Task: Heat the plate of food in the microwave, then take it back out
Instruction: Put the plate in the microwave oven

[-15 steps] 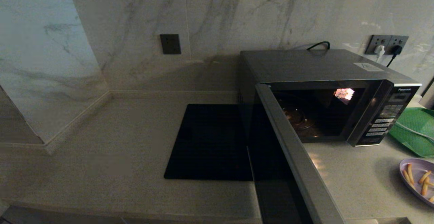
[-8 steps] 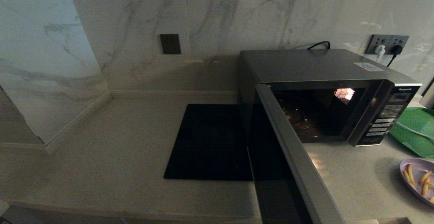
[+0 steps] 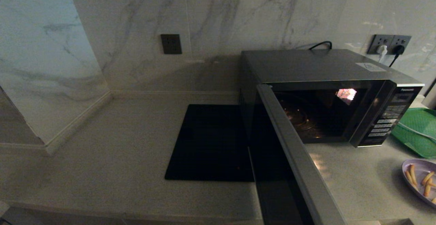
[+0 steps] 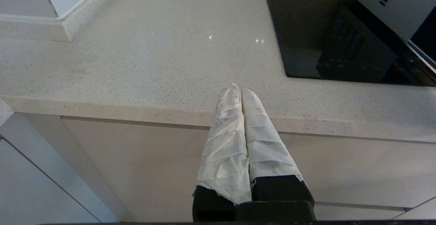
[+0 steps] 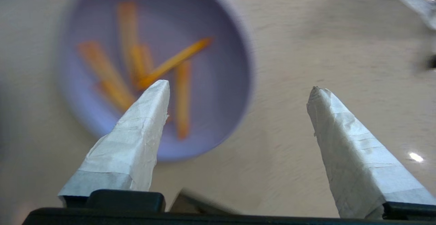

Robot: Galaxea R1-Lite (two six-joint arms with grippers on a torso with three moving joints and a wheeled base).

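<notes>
The silver-grey microwave (image 3: 327,66) stands at the back right of the counter, its dark glass door (image 3: 289,157) swung wide open toward me and its lit cavity showing a glass turntable. The lilac-pink plate of fries (image 3: 420,180) lies on the counter at the right edge, cut off by the head view. In the right wrist view my right gripper (image 5: 238,90) hovers open above the counter beside the plate of fries (image 5: 218,82), one finger over the plate's near side. My left gripper (image 4: 237,90) is shut and empty, parked off the counter's front edge. Neither arm shows in the head view.
A flat black glass cooktop (image 3: 211,143) lies left of the microwave, partly behind its open door. A green tray (image 3: 417,131) sits right of the microwave, behind the plate. Wall sockets with plugs (image 3: 388,46) are at the back right. A marble corner block (image 3: 47,82) juts in at the left.
The head view is nearly the same; the plate sits in the same spot at the frame's right edge. The microwave and its door have not moved.
</notes>
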